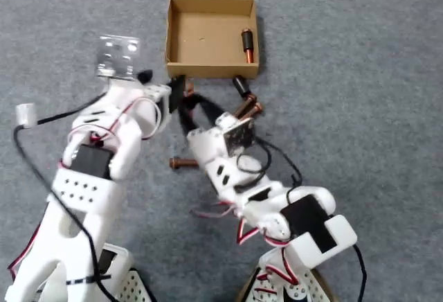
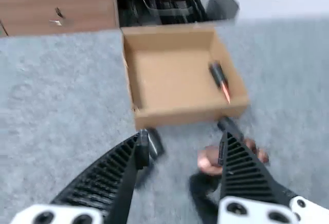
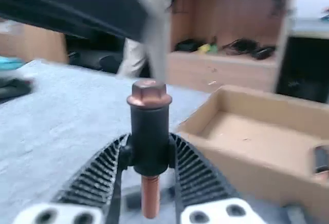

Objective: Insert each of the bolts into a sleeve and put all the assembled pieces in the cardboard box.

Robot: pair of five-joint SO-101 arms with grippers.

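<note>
Currently a black sleeve [image 3: 149,136] is being gripped by the right gripper [image 3: 149,154]. The fingers are closed on its lower half and the sleeve is being held upright. A copper bolt [image 3: 149,94] is being carried inside it, with the hex head sitting on the sleeve's top and the shank tip poking out below between the fingers. In the high view this gripper is being held over the grey bench [image 1: 360,108], just in front of the cardboard box [image 1: 211,70], toward its front-left corner.

The left gripper [image 2: 182,144] is being held open, jaws spread partway with nothing clamped between them. It is being held high over the bench, just short of the box's front wall and right beside the right gripper.

One assembled piece [image 1: 247,46] is lying inside the box near its right wall. Outside the box, a spare sleeve [image 1: 239,84] is lying by the front wall near the right corner, though contact cannot be confirmed. A pair of loose bolts [image 1: 248,107] is lying just beside that sleeve. A single bolt [image 1: 181,163] is lying alone on the bench, farther from the box, next to the right arm.
</note>
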